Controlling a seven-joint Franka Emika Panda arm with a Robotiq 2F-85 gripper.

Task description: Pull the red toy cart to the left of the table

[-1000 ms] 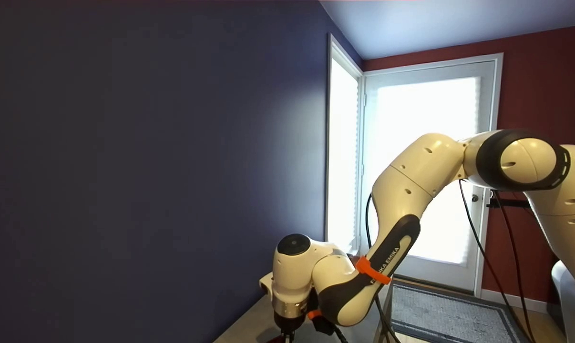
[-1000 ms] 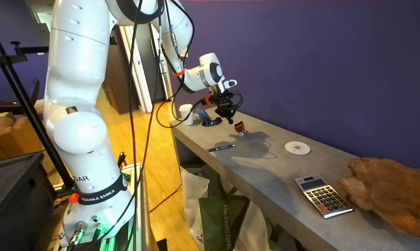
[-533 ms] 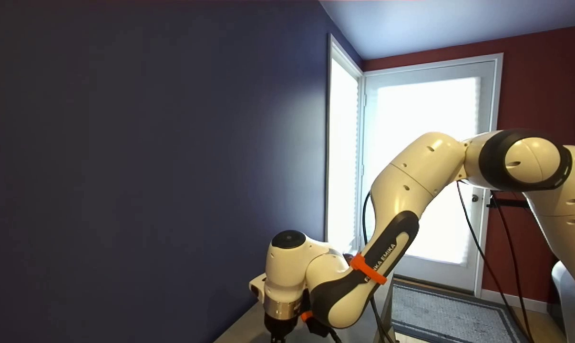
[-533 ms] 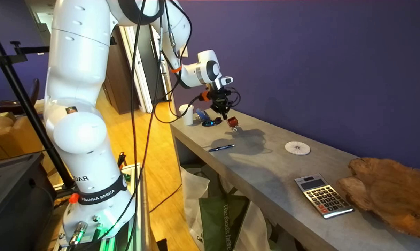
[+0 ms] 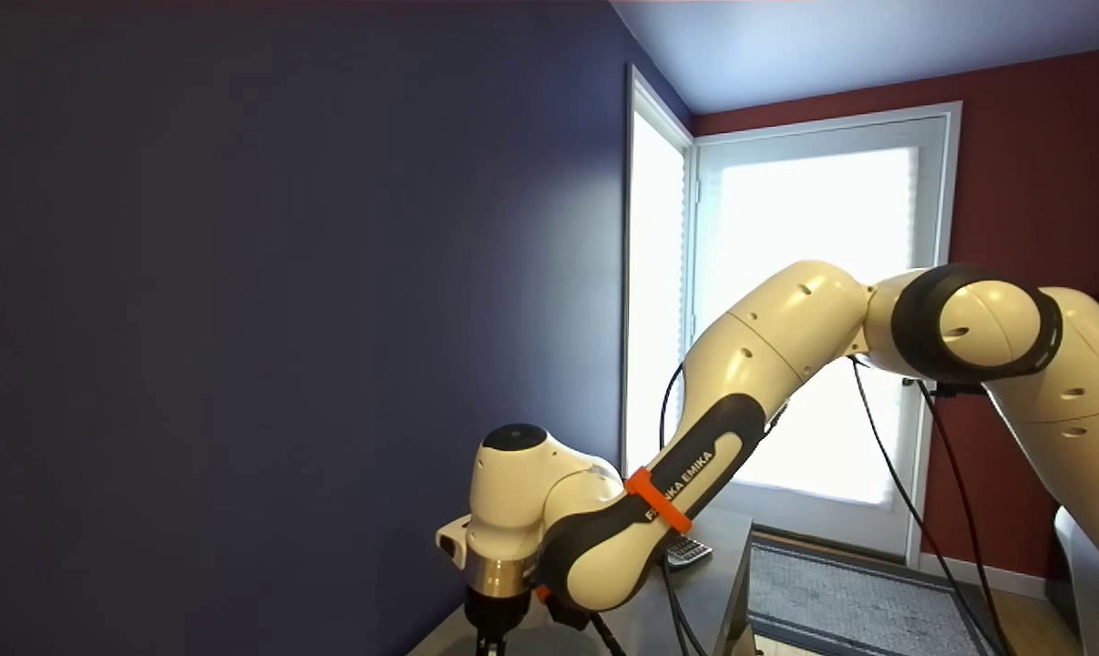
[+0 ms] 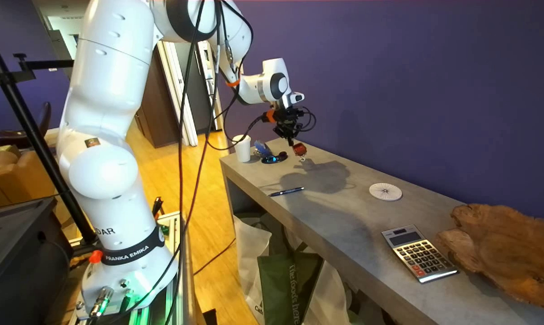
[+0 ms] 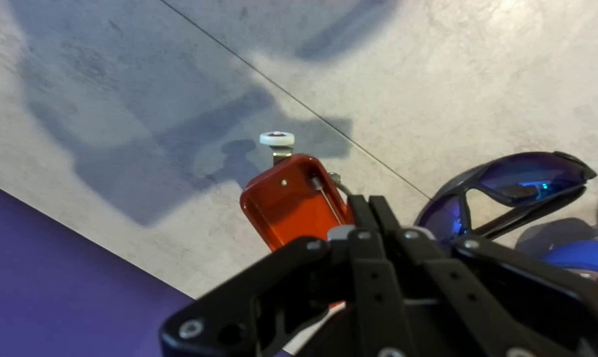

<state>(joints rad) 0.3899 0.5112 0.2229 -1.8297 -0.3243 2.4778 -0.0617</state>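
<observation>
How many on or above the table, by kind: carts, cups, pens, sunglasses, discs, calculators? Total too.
Cart: 1
Cup: 1
Pen: 1
Sunglasses: 1 pair
Disc: 1
Calculator: 1
Total: 6

Wrist cam: red cart [image 7: 294, 206] part. hidden behind end effector [image 7: 369, 199]; blue obj. [image 7: 584, 255] cut off at edge.
</observation>
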